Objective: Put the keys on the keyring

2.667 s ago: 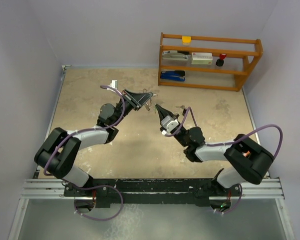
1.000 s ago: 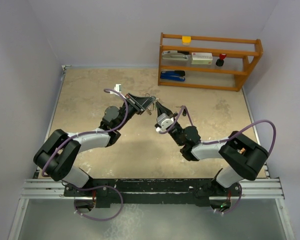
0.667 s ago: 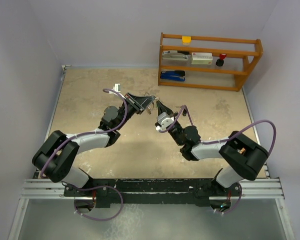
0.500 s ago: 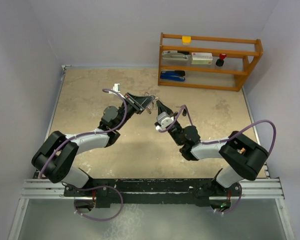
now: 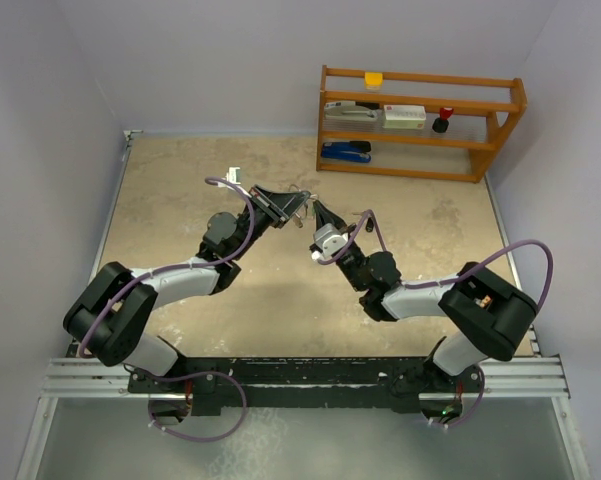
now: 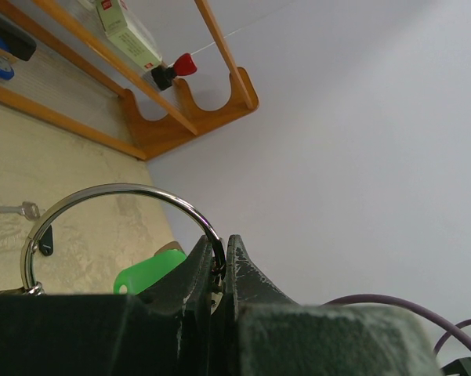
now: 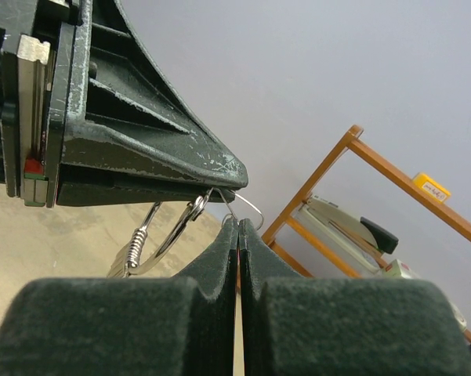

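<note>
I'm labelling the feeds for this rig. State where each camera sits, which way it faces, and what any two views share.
Top external: above and behind, looking down on the table; both arms whole, left gripper and right gripper close together.
Left wrist: on the left arm, looking past its fingers and the keyring towards the shelf.
Right wrist: on the right arm, looking past its own fingers at the left gripper.
Shared: all three show the shelf.

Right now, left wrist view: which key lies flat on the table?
The small silver key, left of the keyring. The green-headed key is up beside it instead.
</note>
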{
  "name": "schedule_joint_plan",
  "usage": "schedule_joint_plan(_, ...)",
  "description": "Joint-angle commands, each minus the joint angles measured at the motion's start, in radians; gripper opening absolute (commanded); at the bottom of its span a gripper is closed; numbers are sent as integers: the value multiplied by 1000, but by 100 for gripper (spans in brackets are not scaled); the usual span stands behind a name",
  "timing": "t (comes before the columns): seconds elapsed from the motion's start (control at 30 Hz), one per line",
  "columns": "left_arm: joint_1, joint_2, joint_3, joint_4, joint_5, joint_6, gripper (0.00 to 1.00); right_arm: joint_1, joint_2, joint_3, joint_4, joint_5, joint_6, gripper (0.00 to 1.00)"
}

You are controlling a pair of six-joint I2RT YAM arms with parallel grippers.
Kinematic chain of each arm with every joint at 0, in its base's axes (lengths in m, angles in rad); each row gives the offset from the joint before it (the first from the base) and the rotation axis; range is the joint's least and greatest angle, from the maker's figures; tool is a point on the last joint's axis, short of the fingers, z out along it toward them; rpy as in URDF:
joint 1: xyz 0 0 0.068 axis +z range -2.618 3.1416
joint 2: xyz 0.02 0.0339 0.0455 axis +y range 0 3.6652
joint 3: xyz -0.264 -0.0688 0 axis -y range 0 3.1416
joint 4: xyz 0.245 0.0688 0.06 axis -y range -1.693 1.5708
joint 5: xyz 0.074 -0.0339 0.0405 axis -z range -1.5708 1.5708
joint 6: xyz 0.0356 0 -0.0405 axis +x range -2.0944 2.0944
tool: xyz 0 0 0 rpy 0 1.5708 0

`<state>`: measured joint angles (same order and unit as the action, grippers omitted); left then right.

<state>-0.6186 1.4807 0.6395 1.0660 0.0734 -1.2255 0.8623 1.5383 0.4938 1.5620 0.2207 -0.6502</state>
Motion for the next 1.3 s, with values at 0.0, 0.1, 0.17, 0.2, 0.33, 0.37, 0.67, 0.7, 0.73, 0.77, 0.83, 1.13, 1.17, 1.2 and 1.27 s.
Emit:
schedule_joint_plan(0.0,-8,-32,3,19,-7,23,0,3,-23,43,227,34,-9,0)
schedule_joint_plan(0.1,-9,-33,4,16,-7,22,0,3,-21,46,228,42,-12,0)
schedule_joint_plan(0.17,-9,-34,4,12,-7,20,0,3,-20,50,228,49,-14,0)
schedule_joint_plan(0.2,-8,-34,5,11,-7,20,0,4,-19,53,228,52,-15,0)
schedule_joint_plan(0.33,-9,-40,6,3,-7,19,0,3,-12,57,227,64,-18,0)
schedule_joint_plan(0.37,-9,-41,6,2,-7,20,0,3,-11,58,227,65,-19,0)
schedule_joint_plan(0.67,-9,-55,17,-14,-10,19,0,3,-22,45,226,78,-25,0)
schedule_joint_plan(0.7,-9,-56,19,-16,-9,20,0,4,-27,39,226,78,-22,0)
schedule_joint_plan(0.73,-9,-56,23,-19,-10,23,0,4,-34,33,225,78,-18,0)
schedule_joint_plan(0.77,-7,-56,27,-23,-10,24,0,3,-41,26,226,72,-13,0)
schedule_joint_plan(0.83,-7,-52,39,-27,-11,27,0,3,-54,11,226,58,-5,0)
schedule_joint_plan(1.13,-7,-14,79,-27,-9,20,0,3,-105,-34,225,35,26,0)
schedule_joint_plan(1.17,-7,-9,84,-26,-9,18,0,4,-107,-37,226,32,32,0)
schedule_joint_plan(1.2,-7,-6,90,-27,-8,17,0,4,-107,-40,226,29,36,0)
schedule_joint_plan(1.27,-7,2,98,-27,-7,15,0,3,-105,-44,227,25,47,0)
